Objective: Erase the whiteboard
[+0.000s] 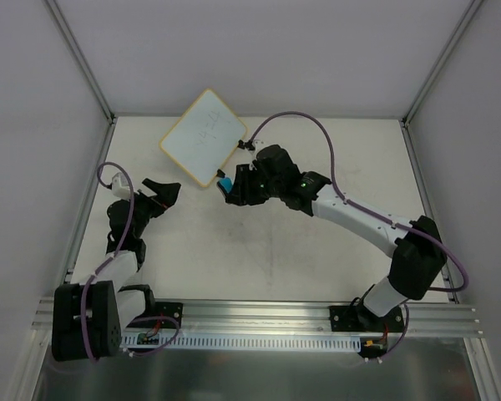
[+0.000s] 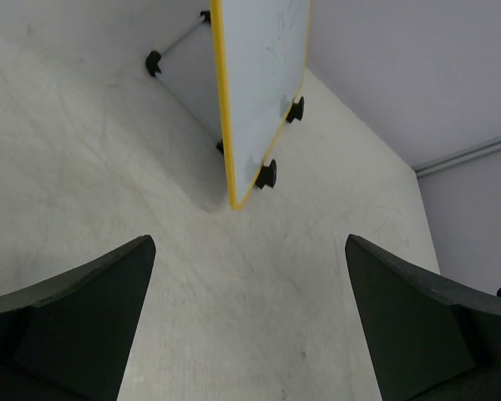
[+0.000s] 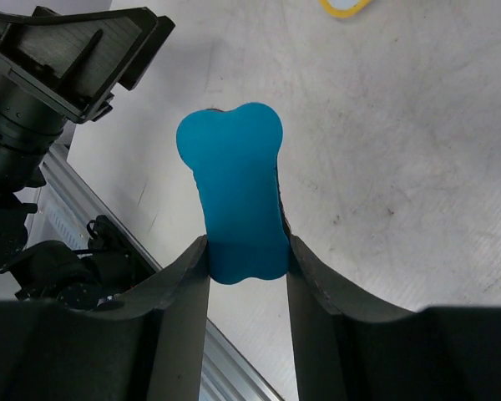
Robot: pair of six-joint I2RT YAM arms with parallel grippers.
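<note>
The whiteboard (image 1: 202, 136), white with a thin yellow frame and faint pen marks, stands propped on black clip feet at the back left of the table. It also shows edge-on in the left wrist view (image 2: 259, 83), and its yellow corner (image 3: 344, 7) shows in the right wrist view. My right gripper (image 1: 225, 185) is shut on a blue eraser block (image 3: 234, 196), held just off the board's near corner, above the table. My left gripper (image 1: 165, 194) is open and empty, left of the board's near corner, jaws wide apart over bare table.
The white table (image 1: 267, 251) is walled by grey panels on three sides. An aluminium rail (image 1: 259, 322) runs along the near edge with both arm bases. The left arm (image 3: 58, 75) shows in the right wrist view.
</note>
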